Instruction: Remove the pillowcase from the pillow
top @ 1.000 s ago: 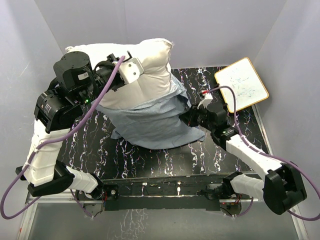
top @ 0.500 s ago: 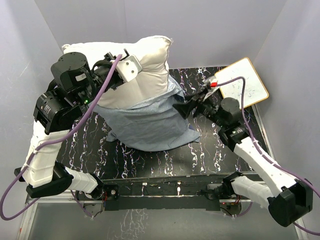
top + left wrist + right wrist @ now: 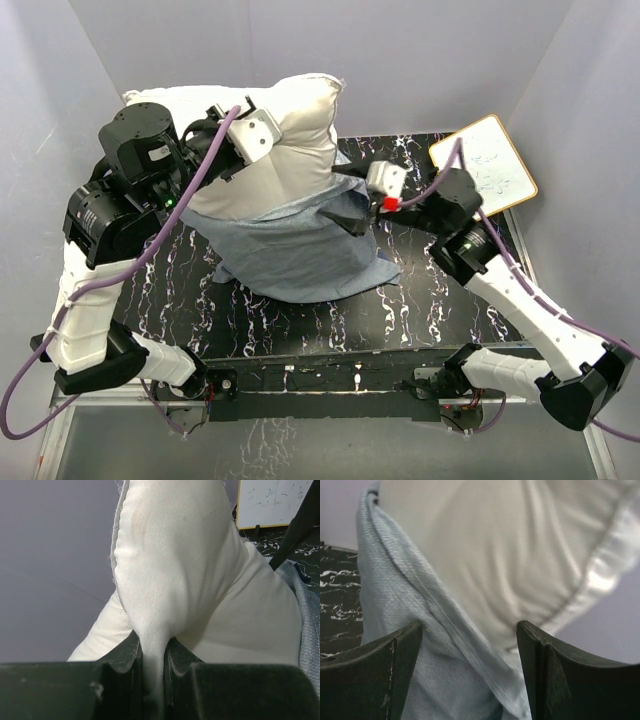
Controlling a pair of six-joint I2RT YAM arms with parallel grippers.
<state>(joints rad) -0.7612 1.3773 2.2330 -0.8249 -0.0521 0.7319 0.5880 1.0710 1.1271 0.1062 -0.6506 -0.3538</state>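
The white pillow (image 3: 295,125) is held up on end over the table's back left, and my left gripper (image 3: 252,140) is shut on a pinched fold of its cloth (image 3: 154,645). The pillowcase (image 3: 300,250) shows its pale grey-blue inner side. It is bunched round the pillow's lower half and reaches down to the table. My right gripper (image 3: 347,214) is open at the pillowcase's upper right hem. In the right wrist view that hem (image 3: 465,645) runs between its spread fingers (image 3: 470,626), with the pillow (image 3: 495,545) behind.
A white framed board (image 3: 483,168) lies at the back right corner of the black marbled table (image 3: 430,295). Grey walls stand close on the left, back and right. Purple cables loop off both arms.
My right gripper opened, let go of the pillowcase's lower right side, then rose and swung left to its upper hem. The left arm kept its hold and lifted the pillow slightly.
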